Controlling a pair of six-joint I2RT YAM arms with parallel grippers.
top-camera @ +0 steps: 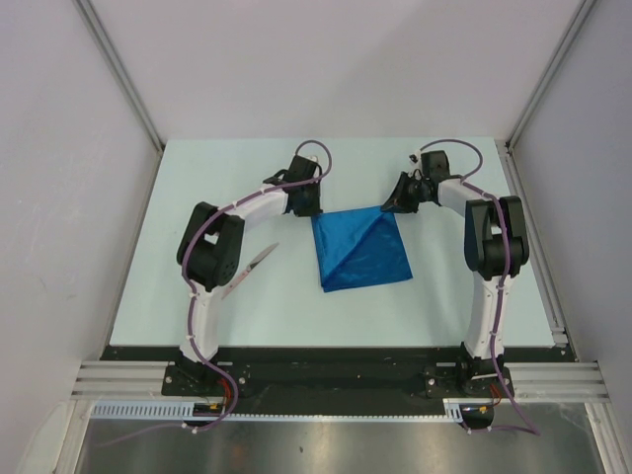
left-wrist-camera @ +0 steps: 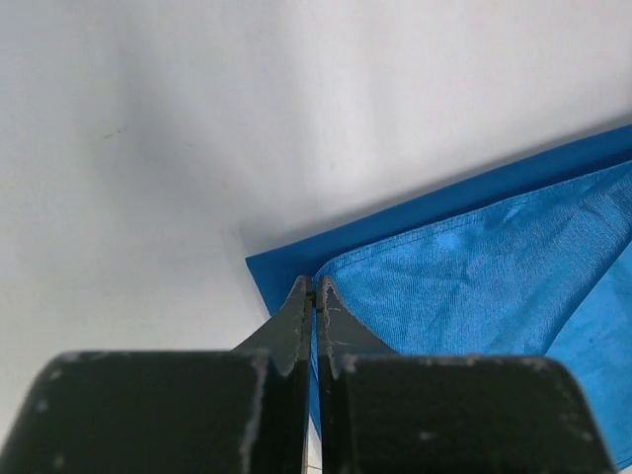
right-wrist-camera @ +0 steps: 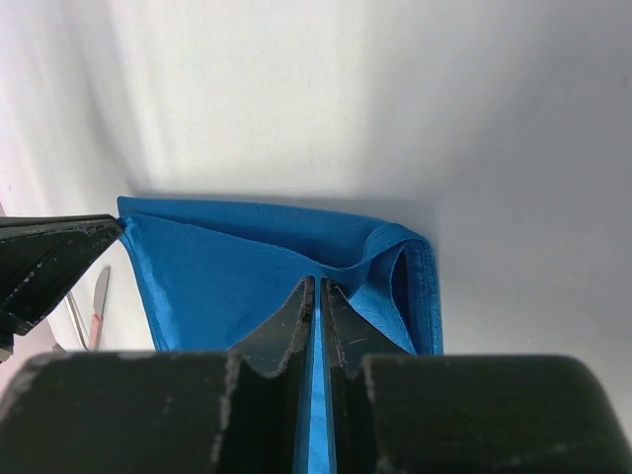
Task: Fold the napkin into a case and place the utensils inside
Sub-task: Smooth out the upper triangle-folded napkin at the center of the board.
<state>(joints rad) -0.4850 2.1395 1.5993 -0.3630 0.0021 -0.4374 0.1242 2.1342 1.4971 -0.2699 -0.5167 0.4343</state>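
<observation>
Roughly at the centre of the overhead view lies the soft royal-blue cloth napkin (top-camera: 360,252), a creased, slightly tilted square spread on the pale flat table (top-camera: 444,306). A diagonal crease runs from its upper right corner towards its lower left. The left gripper (top-camera: 308,205) sits at the napkin's upper left corner and the right gripper (top-camera: 392,204) at its upper right corner, so both black two-finger tools meet the cloth along its far edge.

In the left wrist view the two dark fingers (left-wrist-camera: 296,316) are pressed together at the lower middle of the frame with a sliver of blue between them, so the jaws are closed on the napkin's corner. Two layers of fabric show there, the upper one shinier and set back a little from the edge of the lower.

In the right wrist view the fingers (right-wrist-camera: 286,326) are likewise pinched on a thin strip of the blue cloth, which rises in a small fold just right of centre.

The slim silver-grey metal utensils (top-camera: 262,259) lie on the table left of the napkin, apart from it, and are partly hidden by the elbow of the left arm (top-camera: 212,247).
</observation>
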